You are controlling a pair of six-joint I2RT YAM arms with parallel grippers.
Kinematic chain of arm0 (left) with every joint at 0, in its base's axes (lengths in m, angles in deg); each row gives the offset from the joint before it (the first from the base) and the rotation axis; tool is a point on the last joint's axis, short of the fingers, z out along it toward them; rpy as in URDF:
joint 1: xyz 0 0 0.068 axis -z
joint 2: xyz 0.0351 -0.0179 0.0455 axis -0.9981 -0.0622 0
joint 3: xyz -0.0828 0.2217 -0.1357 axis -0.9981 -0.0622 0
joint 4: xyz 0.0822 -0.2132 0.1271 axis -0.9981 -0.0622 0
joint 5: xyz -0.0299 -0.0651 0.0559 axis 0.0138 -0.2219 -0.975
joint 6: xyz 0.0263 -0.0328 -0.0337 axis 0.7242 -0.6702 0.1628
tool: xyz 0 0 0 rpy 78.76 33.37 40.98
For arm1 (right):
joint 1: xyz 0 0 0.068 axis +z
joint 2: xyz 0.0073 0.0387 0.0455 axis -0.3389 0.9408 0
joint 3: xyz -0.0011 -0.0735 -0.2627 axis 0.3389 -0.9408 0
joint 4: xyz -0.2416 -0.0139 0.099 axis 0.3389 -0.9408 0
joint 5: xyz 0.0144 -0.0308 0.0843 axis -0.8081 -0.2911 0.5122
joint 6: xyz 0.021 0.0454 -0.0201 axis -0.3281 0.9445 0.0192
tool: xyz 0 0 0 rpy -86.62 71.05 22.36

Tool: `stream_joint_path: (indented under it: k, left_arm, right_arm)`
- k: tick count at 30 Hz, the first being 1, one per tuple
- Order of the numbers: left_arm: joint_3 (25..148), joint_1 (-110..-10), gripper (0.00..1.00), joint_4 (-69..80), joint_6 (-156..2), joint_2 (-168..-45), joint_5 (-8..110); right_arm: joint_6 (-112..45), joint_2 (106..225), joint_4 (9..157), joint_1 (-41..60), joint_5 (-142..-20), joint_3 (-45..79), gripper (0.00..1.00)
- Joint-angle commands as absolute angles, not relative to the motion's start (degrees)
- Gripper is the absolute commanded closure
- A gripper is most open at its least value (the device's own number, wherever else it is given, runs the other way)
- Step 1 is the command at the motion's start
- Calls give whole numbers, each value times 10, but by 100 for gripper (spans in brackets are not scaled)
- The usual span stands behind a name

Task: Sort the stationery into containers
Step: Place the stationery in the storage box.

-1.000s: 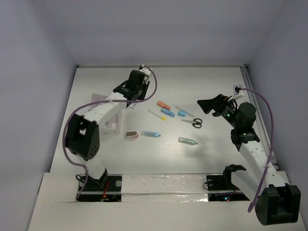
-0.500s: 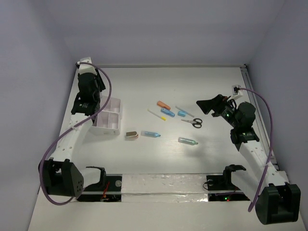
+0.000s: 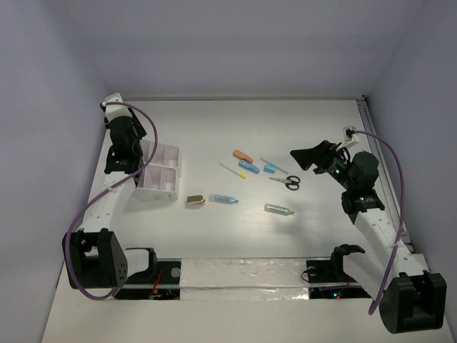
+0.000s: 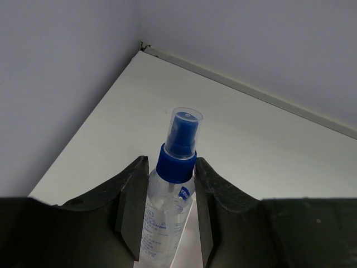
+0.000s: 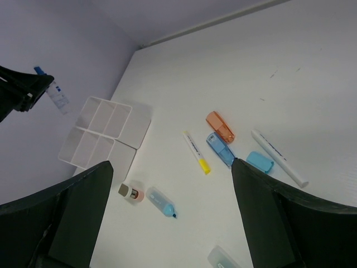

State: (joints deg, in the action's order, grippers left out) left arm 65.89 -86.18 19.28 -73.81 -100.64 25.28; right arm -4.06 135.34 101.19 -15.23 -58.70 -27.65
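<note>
Spray bottle (image 4: 174, 190): lower part cut off by frame edge in left wrist view, label too small to read. Left gripper (image 4: 170, 165) jaws clamped on its sides, near far left corner of white box (image 3: 158, 193).

Teal capsule (image 5: 222, 258) cut at bottom edge of right wrist view.

Right gripper (image 3: 305, 156) jaws wide apart, nothing between them, just right of scissors (image 3: 286, 181).

Pens (image 3: 232, 170), other capsules (image 3: 223, 199), tan block (image 3: 196, 201) lie loose on table (image 3: 285, 121) between box and right arm.

Box compartments show bare white floors.
</note>
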Motion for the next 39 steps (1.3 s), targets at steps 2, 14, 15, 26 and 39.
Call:
stream_joint_path:
  k: [2,14,15,26,39]
  left_arm:
    - [670,-863,99,257,-731,-1032,255]
    - [656,-869,96,297,-724,-1075,289]
    - [655,-869,96,299,-723,-1078,292]
    - [632,-869,93,315,-709,-1093,302]
    - [618,-869,47,306,-716,-1063,297]
  right_arm:
    - [-38,1348,1043,-148,-577,-259,7]
    - [-41,1351,1043,-148,-583,-259,7]
    - [-41,1350,1043,-148,-584,-259,7]
    - [-50,1346,1034,-148,-594,-257,7]
    - [-60,1342,1021,-148,-609,-255,7]
